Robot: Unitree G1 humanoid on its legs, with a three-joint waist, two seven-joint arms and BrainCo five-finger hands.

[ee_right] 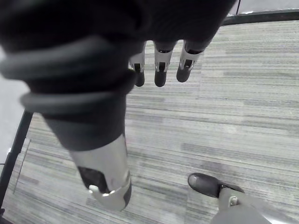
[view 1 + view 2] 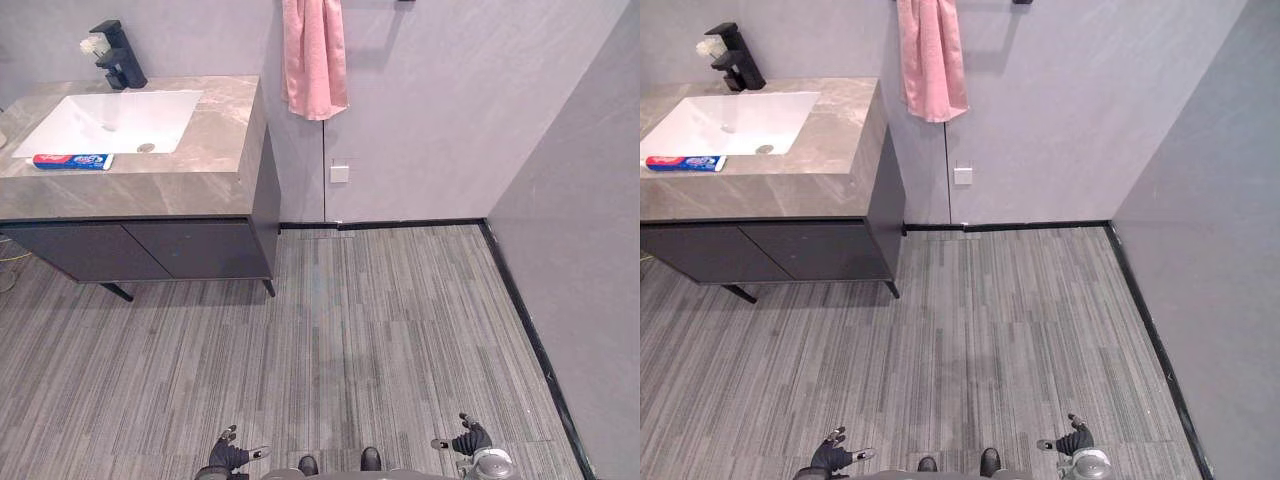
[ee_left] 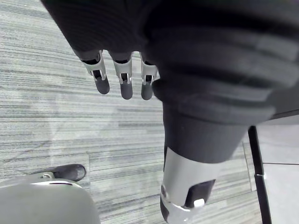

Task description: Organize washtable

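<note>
The washtable (image 2: 215, 150) stands at my far left against the wall (image 2: 440, 110), well apart from me, a grey stone top over dark cabinet doors. A pink towel (image 2: 314, 55) hangs on the wall just to its right. A white sink (image 2: 60, 118) is set into the top, with a black faucet (image 2: 120, 55) behind it. A toothpaste tube (image 2: 72, 161) lies on the stone just beside the sink's near rim. My left hand (image 2: 228, 456) and right hand (image 2: 472, 441) hang low over the striped floor (image 2: 380, 330), fingers straight and loose, holding nothing.
</note>
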